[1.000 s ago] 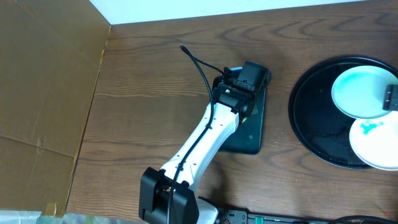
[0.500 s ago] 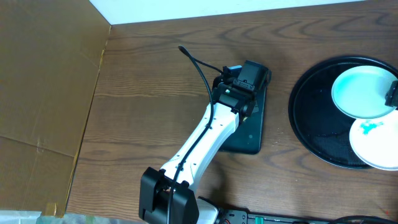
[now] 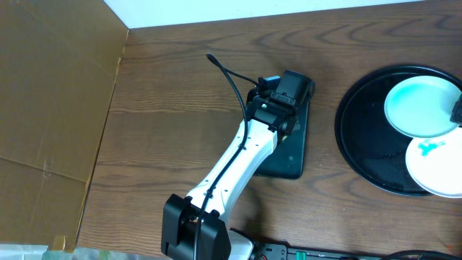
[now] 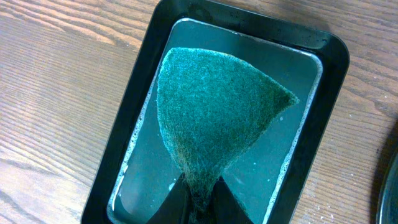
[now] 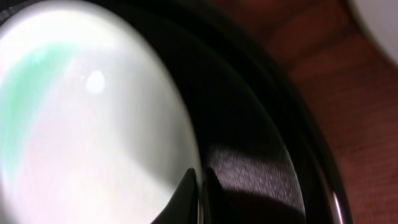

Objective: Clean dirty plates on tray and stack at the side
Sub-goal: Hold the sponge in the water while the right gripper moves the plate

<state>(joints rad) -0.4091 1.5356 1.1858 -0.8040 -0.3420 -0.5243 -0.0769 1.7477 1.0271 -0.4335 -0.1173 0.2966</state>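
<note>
Where it gaped, end effector (image 5: 199,185) pinches plate (image 5: 93,112)

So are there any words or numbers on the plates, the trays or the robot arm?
No text can be read anywhere. The plates, round tray, sponge tray, green sponge, cardboard and arm show no words, numbers or labels.
</note>
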